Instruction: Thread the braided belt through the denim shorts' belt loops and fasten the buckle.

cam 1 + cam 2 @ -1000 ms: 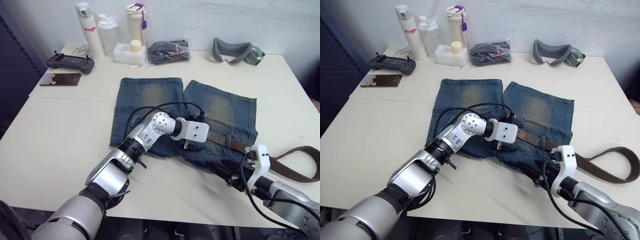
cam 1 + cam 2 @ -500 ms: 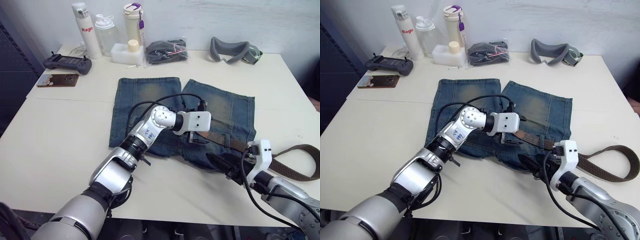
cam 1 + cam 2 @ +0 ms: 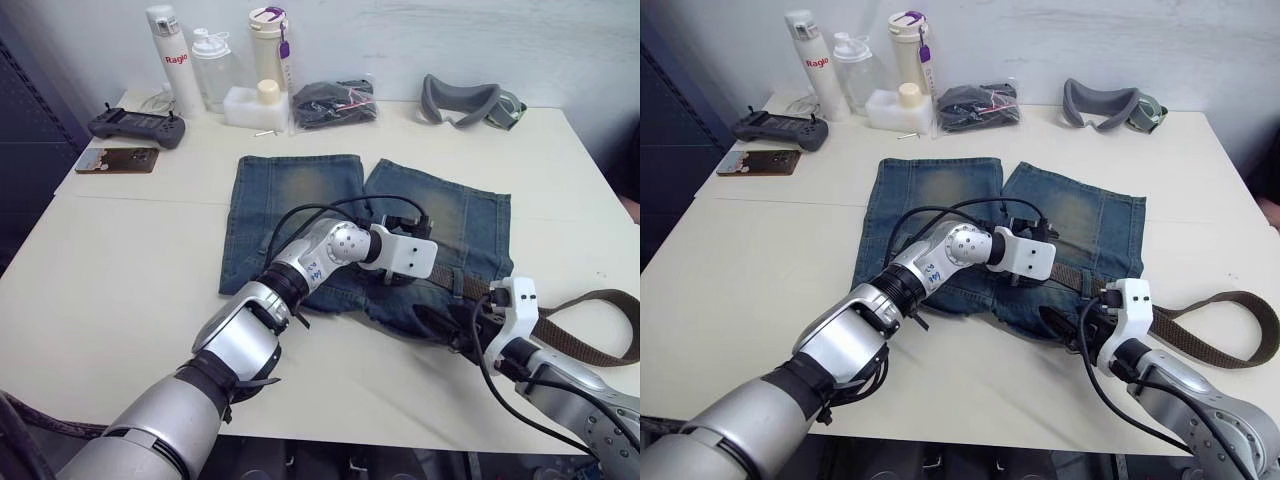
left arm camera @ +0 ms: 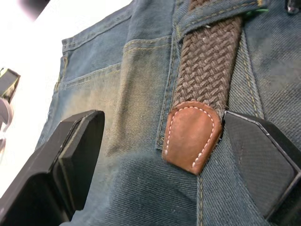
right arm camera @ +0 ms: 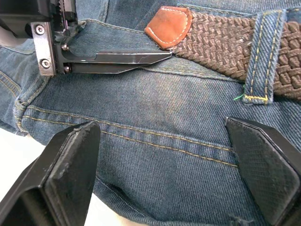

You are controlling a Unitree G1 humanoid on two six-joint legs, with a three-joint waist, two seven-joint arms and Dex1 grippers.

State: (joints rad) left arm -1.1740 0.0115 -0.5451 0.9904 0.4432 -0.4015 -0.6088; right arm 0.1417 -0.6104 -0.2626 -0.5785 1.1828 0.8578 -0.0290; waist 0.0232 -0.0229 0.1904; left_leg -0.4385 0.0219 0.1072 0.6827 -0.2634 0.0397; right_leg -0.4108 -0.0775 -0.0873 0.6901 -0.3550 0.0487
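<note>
Blue denim shorts with faded tan patches (image 3: 300,200) are lying flat mid-table, waistband toward the near edge of the white table (image 3: 110,290). Dark-brown braided belt (image 3: 590,335) is running under a denim belt loop (image 5: 263,52) on the right side of the waist; its tan leather tip (image 4: 192,136) is lying on the denim mid-waistband, and the rest is looping off toward the table's right edge. Buckle isn't identifiable.

Left gripper (image 4: 160,165) is sitting spread wide, straddling the leather tip, one finger (image 4: 256,160) touching it, nothing clamped. Right gripper (image 5: 164,174) is also spread wide over the waistband, holding nothing.

Along the far edge: four bottles (image 3: 215,65), a black bundle in a clear bag (image 3: 335,102), grey padded goggles (image 3: 465,100), a black controller (image 3: 138,124). None are obstructing the waistband.
</note>
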